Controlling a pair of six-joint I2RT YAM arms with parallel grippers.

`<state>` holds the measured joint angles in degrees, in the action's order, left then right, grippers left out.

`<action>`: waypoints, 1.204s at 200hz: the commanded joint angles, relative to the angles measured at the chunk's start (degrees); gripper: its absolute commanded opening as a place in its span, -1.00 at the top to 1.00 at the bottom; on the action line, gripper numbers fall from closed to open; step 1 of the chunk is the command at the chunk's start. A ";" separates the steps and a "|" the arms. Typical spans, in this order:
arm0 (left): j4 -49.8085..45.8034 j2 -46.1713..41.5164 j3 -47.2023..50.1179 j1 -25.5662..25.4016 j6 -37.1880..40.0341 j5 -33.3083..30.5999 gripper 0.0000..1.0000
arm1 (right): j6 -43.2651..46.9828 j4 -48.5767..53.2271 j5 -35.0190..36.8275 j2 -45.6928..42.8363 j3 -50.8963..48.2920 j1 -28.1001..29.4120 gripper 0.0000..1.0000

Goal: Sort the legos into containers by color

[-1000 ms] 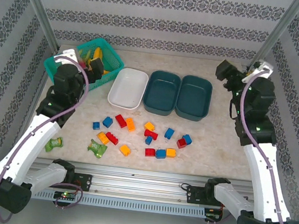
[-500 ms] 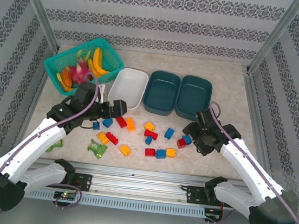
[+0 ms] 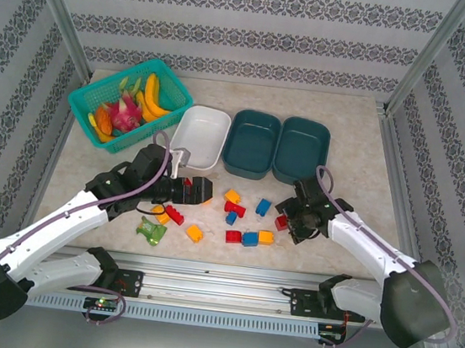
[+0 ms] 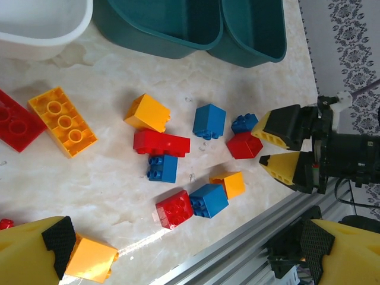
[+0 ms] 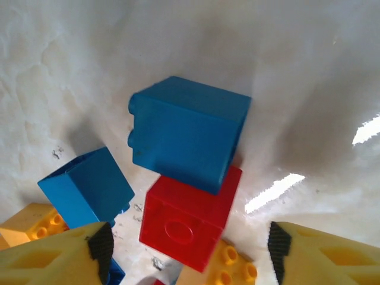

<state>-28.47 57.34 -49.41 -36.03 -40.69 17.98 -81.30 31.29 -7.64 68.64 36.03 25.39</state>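
Legos (image 4: 161, 143) look light, rigid, slick. Right gripper (image 5: 189, 252), jaws apart, hangs over the red brick; I'd pinch its flat sides.

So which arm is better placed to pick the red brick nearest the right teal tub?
Right. The right gripper hangs open over that red brick, a finger each side. The left gripper is farther off.

Marble table (image 3: 365, 131) carried scattered legos (image 3: 235, 209) mid-surface, white tub (image 3: 200, 136) and two teal tubs (image 3: 253, 143) lay behind them, basket (image 3: 160, 125) sat far left, green packet (image 3: 151, 230) lay near the front edge.
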 commanded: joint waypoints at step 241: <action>1.75 32.67 -39.20 4.72 -1.34 4.56 -1.00 | 30.68 6.59 -1.09 32.34 46.71 -15.53 0.56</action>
<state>-26.50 84.27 -81.97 -32.14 -43.31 20.38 -57.30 36.64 -6.35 93.86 77.73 11.92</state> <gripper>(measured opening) 0.998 0.317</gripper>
